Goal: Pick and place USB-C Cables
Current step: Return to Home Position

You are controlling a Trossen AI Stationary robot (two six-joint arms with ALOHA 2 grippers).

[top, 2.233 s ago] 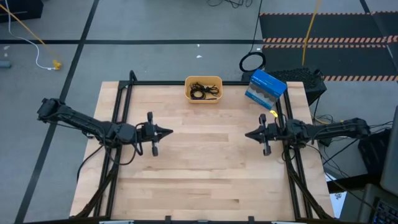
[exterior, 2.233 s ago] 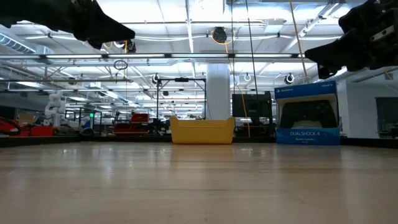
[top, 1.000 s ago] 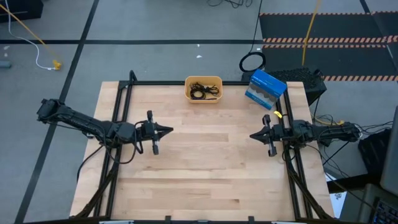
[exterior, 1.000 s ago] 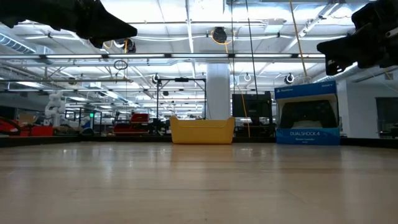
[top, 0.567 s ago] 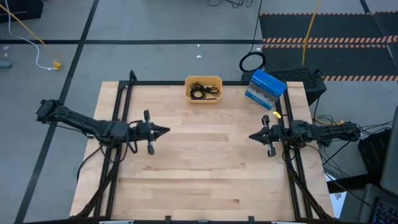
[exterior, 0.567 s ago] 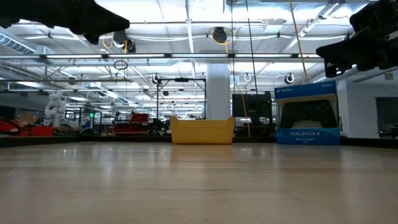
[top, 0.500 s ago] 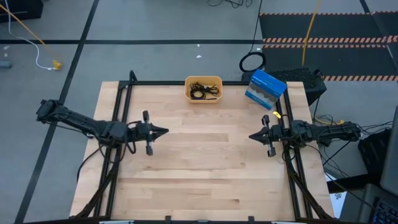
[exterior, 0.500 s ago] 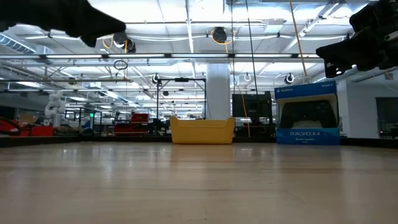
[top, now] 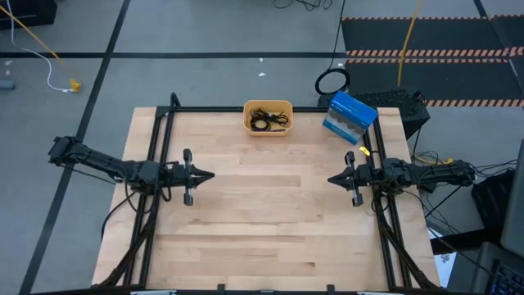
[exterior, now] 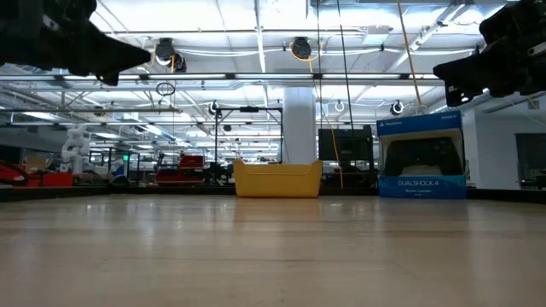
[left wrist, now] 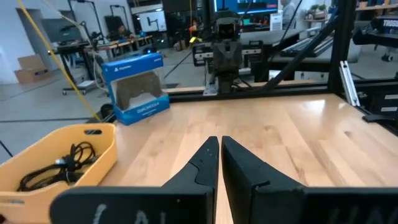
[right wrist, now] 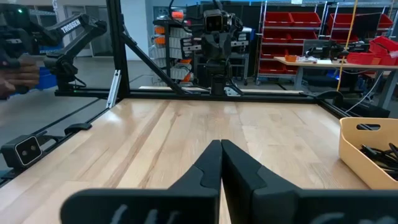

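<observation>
USB-C Cables: dark tangle lying inside the yellow bin at the far edge of the counter; separate count not discernible.
Left gripper: over the counter's left side, jaws pressed together, empty.
Right gripper: over the right side, jaws pressed together, empty.
Progress: placing looks complete, no cable seen on the counter; only parking the arms seems left.

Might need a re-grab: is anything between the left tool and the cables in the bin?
Nothing visible. Only bare table lies between the left tool and the yellow bin, where the cables lie.
</observation>
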